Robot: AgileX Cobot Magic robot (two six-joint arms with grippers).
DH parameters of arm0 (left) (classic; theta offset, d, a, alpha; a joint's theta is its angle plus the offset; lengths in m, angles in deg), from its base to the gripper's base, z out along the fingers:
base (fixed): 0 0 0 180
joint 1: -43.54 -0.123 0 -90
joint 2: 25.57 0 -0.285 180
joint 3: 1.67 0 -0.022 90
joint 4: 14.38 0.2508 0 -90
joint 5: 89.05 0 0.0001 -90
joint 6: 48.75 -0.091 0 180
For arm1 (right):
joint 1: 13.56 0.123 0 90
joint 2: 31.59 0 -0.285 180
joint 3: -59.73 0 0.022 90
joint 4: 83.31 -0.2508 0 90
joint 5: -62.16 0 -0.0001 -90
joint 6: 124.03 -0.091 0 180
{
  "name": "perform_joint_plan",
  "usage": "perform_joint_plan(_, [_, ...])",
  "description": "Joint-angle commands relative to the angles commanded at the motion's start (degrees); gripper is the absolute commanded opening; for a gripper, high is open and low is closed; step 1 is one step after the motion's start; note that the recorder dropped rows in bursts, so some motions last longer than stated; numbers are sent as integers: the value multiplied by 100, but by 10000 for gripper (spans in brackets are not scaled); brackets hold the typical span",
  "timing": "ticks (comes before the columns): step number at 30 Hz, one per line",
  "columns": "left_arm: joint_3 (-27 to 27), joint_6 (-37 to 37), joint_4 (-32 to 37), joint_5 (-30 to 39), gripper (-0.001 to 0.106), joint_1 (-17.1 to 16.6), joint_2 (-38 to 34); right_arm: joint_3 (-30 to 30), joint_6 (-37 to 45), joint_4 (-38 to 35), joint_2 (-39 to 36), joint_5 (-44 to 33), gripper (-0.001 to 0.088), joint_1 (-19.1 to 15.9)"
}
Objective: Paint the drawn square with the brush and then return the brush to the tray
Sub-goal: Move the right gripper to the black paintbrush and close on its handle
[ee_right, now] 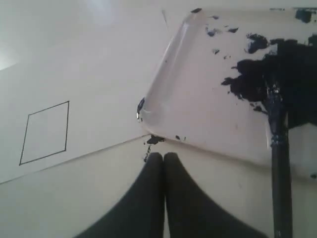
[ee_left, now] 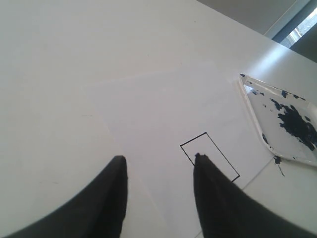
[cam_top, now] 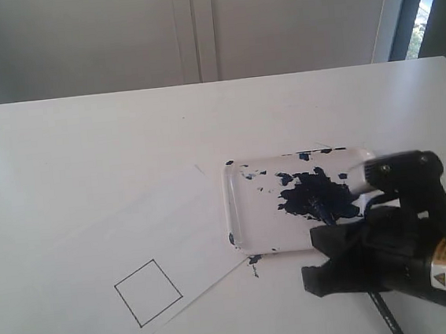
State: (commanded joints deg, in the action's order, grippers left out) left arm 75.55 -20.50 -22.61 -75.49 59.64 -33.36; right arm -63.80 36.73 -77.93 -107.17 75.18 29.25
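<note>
We see the thin black-outlined square (cam_top: 148, 292) blank on the white paper sheet (cam_top: 74, 260). The long black-handled brush (ee_right: 279, 158) lies across the rim of the shallow white paint-blotched tray (cam_top: 248, 220), its tip seemingly in the blotch (cam_top: 317, 197). The right hand (ee_right: 163, 155) is pressed together and empty nearby. The left hand (ee_left: 158, 159) is spread above the paper on the white worktop (cam_top: 85, 133).

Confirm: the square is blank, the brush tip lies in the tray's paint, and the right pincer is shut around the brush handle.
Not the grip: the right wrist view shows the right pincer shut on nothing, the brush lying apart beside it. The square is blank and the tip lies in paint in the tray.
</note>
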Motion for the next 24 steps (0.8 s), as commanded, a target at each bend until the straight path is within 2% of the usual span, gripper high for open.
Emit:
perform_joint_plan(4, [0, 0, 0, 0, 479, 0, 0, -563, 523, 0, 304, -537, 125, 0])
perform_joint_plan(9, [0, 0, 0, 0, 479, 0, 0, -1425, 1352, 54, 563, -2223, 126, 0])
perform_joint_plan(13, [0, 0, 0, 0, 479, 0, 0, -2034, 1329, 348, 663, -3841, 89, 0])
perform_joint_plan(17, [0, 0, 0, 0, 479, 0, 0, -2414, 779, 671, 673, -5361, 34, 0])
perform_joint_plan(21, [0, 0, 0, 0, 479, 0, 0, -2451, 579, 711, 673, -6337, 31, 0])
perform_joint_plan(24, [0, 0, 0, 0, 479, 0, 0, -2349, 579, 687, 673, -6586, 31, 0])
